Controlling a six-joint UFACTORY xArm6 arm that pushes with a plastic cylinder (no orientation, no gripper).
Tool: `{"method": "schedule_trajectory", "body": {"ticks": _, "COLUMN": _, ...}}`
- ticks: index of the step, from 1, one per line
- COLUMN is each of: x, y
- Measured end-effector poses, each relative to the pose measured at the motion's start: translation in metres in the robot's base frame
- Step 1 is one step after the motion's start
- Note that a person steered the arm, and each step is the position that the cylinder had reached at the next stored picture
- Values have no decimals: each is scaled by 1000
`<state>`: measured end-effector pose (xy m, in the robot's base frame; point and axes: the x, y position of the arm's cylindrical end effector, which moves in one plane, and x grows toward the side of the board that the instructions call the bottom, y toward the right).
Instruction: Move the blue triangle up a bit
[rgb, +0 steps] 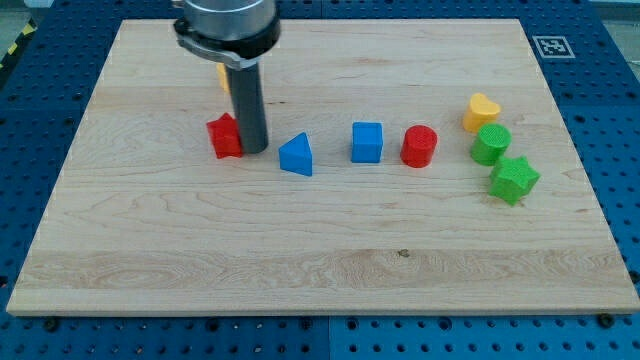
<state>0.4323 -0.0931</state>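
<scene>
The blue triangle (297, 156) lies on the wooden board (320, 260), left of the middle. My tip (253, 149) rests on the board just left of the blue triangle, with a small gap between them. It stands right against the right side of a red block (225, 136) of unclear shape. The rod rises from the tip to the arm's dark head at the view's top.
A blue cube (367, 142) and a red cylinder (419, 146) sit right of the triangle. A yellow heart (481, 111), a green cylinder (491, 144) and a green star (514, 179) cluster at the right. A yellow block (223, 76) shows partly behind the rod.
</scene>
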Motion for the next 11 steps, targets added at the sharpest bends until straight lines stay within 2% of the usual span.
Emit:
{"method": "schedule_trajectory", "body": {"ticks": 1, "x": 2, "y": -1}}
{"method": "schedule_trajectory", "body": {"ticks": 2, "x": 29, "y": -1}}
{"method": "schedule_trajectory", "body": {"ticks": 3, "x": 71, "y": 28}}
{"method": "schedule_trajectory", "body": {"ticks": 4, "x": 90, "y": 73}}
{"method": "schedule_trajectory", "body": {"ticks": 5, "x": 86, "y": 88}}
{"method": "schedule_trajectory", "body": {"ticks": 6, "x": 65, "y": 86}}
{"method": "schedule_trajectory", "body": {"ticks": 8, "x": 19, "y": 65}}
{"method": "schedule_trajectory", "body": {"ticks": 9, "x": 6, "y": 50}}
{"method": "schedule_trajectory", "body": {"ticks": 11, "x": -13, "y": 57}}
